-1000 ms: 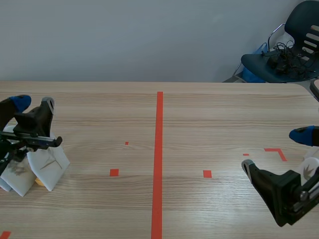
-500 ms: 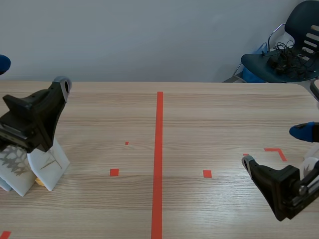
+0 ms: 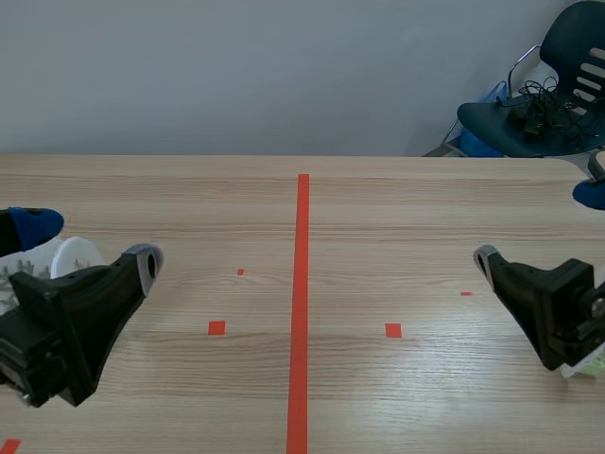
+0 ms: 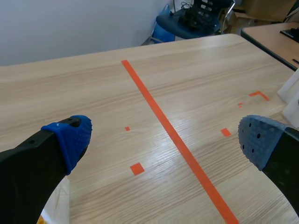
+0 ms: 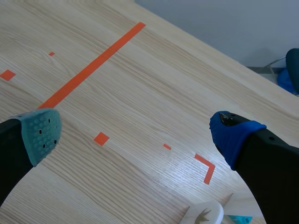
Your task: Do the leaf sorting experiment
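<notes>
White leaf cards point(image 3: 74, 253) show behind my left gripper point(image 3: 90, 243) at the table's left edge, mostly hidden by it. In the left wrist view a card's corner point(image 4: 59, 204) lies under the left gripper point(image 4: 163, 140), which is open and holds nothing. My right gripper point(image 3: 539, 227) stands open over the table's right side. Under it, in the right wrist view, lies a white card with a leaf picture point(image 5: 203, 214); the right gripper point(image 5: 138, 133) holds nothing. A white and green bit point(image 3: 588, 369) peeks out below the right arm.
An orange-red tape line point(image 3: 302, 303) runs down the middle of the wooden table, with small tape squares point(image 3: 216, 328) on either side. A dark chair point(image 3: 544, 104) holding cables stands beyond the far right corner. A white object point(image 4: 290, 95) stands at the table's right side.
My left gripper opened wide, rose from the cards, then moved nearer the front edge, now covering them. The right gripper moved farther away from the front edge.
</notes>
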